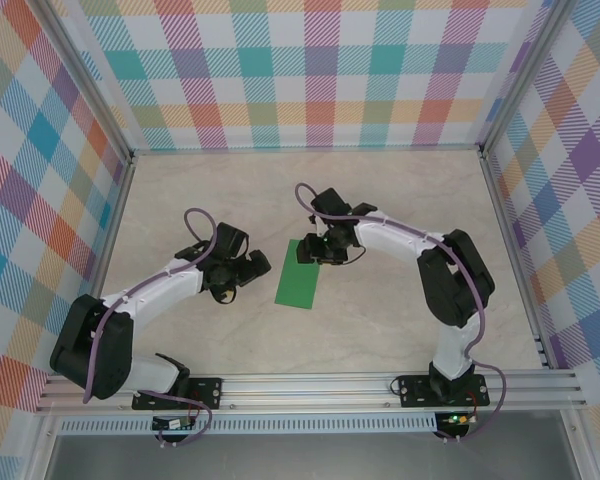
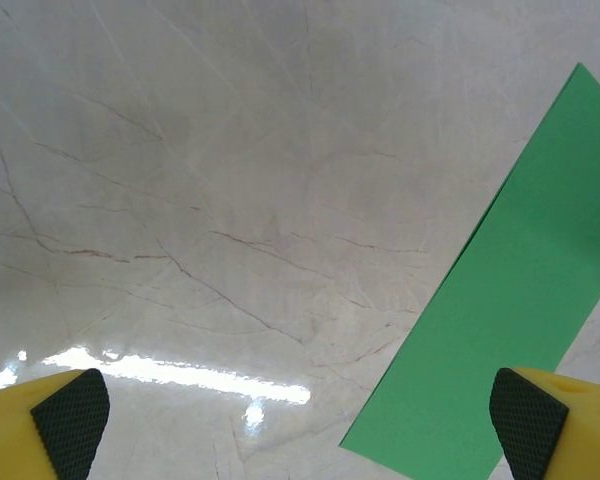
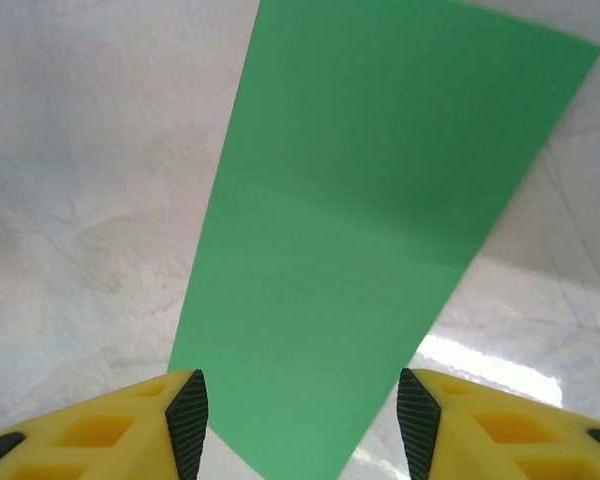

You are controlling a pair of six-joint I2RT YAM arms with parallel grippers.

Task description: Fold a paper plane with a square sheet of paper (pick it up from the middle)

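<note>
Sheet of paper: bright green and plain, lying flat on the table near the middle, between the two arms. Its outline is a long narrow rectangle, not a square. It sits slightly askew, with the far end leaning toward the right arm. Edges are straight and corners sharp, with no wings or point.

Left wrist view: the paper runs diagonally up the right side of the picture. There is a thin darker line along the upper part of its long edge; I cannot tell whether that is a second layer or a shadow.

Right wrist view: the paper has an even colour and no visible crease across the face. The upper part is duller, under shade.

Left gripper: released, jaws spread wide and holding nothing. It sits low over bare table just beside the paper's left long edge. In its own camera the right-hand pad overlaps the paper's near corner; contact cannot be judged.

Right gripper: over the far end of the paper. In its own camera the jaws stand apart with the strip lying between them on the table. The pads are not pinching it.

Table: pale marbled surface with lamp glare near both grippers.
</note>
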